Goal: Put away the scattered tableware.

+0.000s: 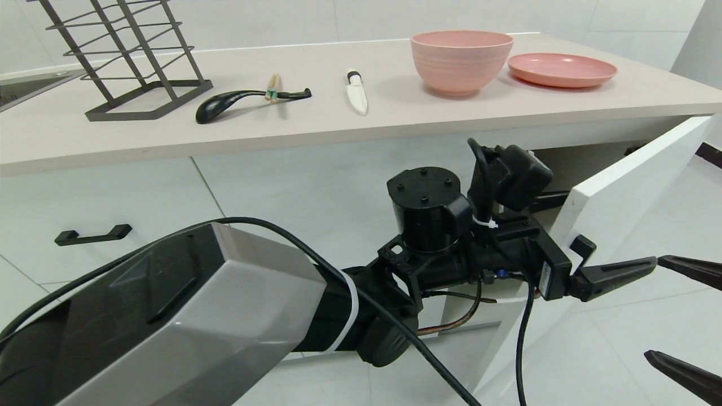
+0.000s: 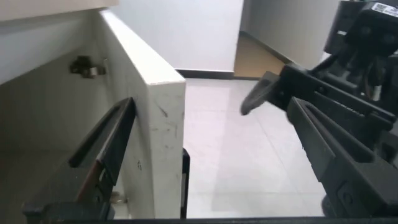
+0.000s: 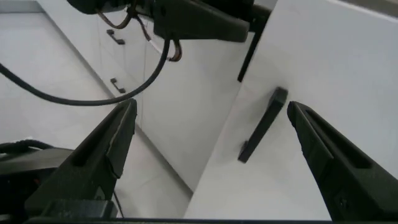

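Observation:
On the counter lie a black spoon [image 1: 217, 105], a pair of chopsticks [image 1: 273, 88] and a white-sheathed knife [image 1: 356, 93]. A pink bowl [image 1: 461, 59] and a pink plate [image 1: 562, 69] stand to their right. Below the counter a white cabinet door [image 1: 626, 180] stands ajar. My left gripper [image 1: 586, 265] is open and straddles the door's free edge [image 2: 163, 124], one finger inside and one outside. My right gripper [image 1: 654, 307] is open just right of it, facing the door's black handle [image 3: 261, 124] from a short distance.
A black wire rack [image 1: 132, 56] stands at the counter's left end beside a sink edge [image 1: 28, 84]. A drawer with a black handle [image 1: 93, 234] sits below on the left. White tiled floor lies open to the right of the door.

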Motion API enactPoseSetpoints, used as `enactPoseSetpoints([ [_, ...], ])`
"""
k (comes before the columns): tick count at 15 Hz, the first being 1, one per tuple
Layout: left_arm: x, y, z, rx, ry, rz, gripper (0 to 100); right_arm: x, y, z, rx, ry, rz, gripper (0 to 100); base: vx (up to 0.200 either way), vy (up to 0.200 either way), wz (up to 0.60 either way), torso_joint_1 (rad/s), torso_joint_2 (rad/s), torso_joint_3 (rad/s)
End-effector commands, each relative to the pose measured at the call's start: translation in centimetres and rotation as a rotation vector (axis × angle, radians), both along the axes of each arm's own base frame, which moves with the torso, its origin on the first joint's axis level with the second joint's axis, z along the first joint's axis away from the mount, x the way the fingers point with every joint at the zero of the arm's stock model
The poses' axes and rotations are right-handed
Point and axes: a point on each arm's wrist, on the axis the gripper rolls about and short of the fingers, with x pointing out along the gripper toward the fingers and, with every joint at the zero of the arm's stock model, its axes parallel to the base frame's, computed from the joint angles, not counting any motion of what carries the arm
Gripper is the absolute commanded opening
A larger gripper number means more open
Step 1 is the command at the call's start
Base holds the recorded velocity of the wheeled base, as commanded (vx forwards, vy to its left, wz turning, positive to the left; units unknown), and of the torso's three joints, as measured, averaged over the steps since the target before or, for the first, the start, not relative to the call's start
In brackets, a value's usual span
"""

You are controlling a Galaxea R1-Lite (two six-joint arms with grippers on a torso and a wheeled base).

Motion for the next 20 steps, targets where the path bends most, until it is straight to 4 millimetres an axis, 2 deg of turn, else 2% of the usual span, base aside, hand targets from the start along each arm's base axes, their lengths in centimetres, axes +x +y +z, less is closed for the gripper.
enactPoseSetpoints([
  [1, 0.2, -0.1, -0.5, 0.006, 0.007, 0.011, 100, -0.9, 0.0, 0.5, -0.004, -0.040, -0.019, 100, 0.000, 0.000, 0.00, 0.000, 0.00, 0.000],
  [5, 0.8, -0.9, -1.4, 0.005, 0.009, 0.013, 100, -2.1, 0.2, 1.1, -0.016, -0.103, -0.021, 100, 0.000, 0.000, 0.00, 0.000, 0.00, 0.000],
  [10, 1.6, -1.6, -1.5, -0.029, 0.017, 0.113, 100, -5.1, 0.8, 2.6, -0.045, -0.275, -0.016, 100, 0.000, 0.000, 0.00, 0.000, 0.00, 0.000],
  [14, 0.1, -2.4, -1.6, -0.041, 0.012, 0.088, 100, -7.6, 1.3, 3.3, -0.068, -0.402, -0.014, 100, 0.000, 0.000, 0.00, 0.000, 0.00, 0.000],
  [17, -1.2, -3.0, -2.4, -0.022, 0.024, 0.059, 100, -10.0, 1.7, 3.6, -0.104, -0.545, -0.015, 100, 0.000, 0.000, 0.00, 0.000, 0.00, 0.000],
  [20, -2.3, -3.6, -2.5, -0.022, 0.024, 0.033, 100, -10.9, 1.9, 3.6, -0.111, -0.589, 0.002, 100, 0.000, 0.000, 0.00, 0.000, 0.00, 0.000],
])
